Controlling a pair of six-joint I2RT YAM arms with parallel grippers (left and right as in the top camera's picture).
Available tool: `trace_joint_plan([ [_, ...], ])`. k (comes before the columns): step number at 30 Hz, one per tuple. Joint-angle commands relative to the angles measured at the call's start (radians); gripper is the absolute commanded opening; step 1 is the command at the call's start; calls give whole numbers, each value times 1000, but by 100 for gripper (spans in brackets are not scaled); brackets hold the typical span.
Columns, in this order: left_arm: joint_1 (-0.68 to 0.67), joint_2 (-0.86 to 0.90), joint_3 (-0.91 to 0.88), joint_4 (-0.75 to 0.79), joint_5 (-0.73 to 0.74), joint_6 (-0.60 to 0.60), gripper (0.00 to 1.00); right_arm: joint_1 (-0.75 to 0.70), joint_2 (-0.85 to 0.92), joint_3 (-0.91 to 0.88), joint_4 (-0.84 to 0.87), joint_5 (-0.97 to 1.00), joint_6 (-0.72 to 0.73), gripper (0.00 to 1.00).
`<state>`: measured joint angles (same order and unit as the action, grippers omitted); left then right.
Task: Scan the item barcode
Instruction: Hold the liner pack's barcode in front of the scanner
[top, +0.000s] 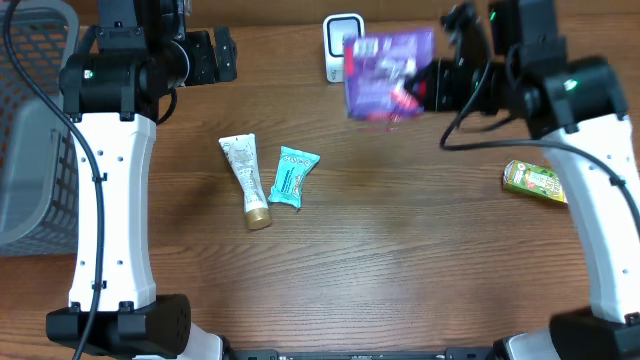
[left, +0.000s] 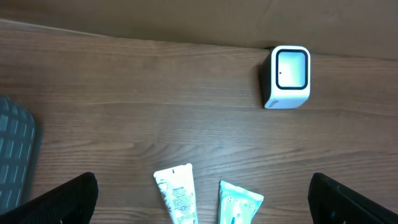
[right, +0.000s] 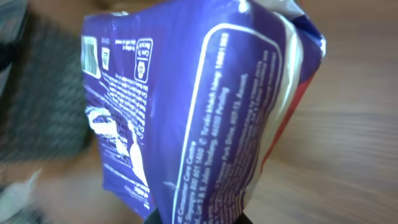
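The right jaws are clenched on the purple packet (top: 388, 72), which is held above the surface (top: 400, 250), just beside the white scanner (top: 338, 40). The left jaws are fully released and grasp nothing.

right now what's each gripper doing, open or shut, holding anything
Left gripper: open, holding nothing.
Right gripper: closed on the purple packet, held up off the table.
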<state>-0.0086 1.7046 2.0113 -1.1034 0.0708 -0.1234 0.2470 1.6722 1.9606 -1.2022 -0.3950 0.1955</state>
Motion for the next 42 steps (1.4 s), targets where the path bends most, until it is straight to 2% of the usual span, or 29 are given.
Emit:
trace_joint_plan([
  [1,2,8,13,0,-3,19,100,17,125,206,-54,314,-8,4],
  [5,2,8,13,0,-3,19,100,70,252,313,-11,635,-80,4],
  [11,2,8,13,0,-3,19,100,175,415,311,232,1183,-273,4],
  [14,2,8,13,0,-3,19,100,204,507,311,402,1313,-408,4],
  [18,2,8,13,0,-3,19,100,226,601,311,624,1384,-583,4],
  [20,2,8,13,0,-3,19,100,235,648,311,741,1409,-734,4],
  [24,2,8,13,0,-3,19,100,245,711,309,809,1443,-1002,4],
  [33,2,8,13,0,-3,19,100,270,732,277,808,1395,-1035,4],
  [42,2,8,13,0,-3,19,99,336,770,270,836,1430,-1151,4],
])
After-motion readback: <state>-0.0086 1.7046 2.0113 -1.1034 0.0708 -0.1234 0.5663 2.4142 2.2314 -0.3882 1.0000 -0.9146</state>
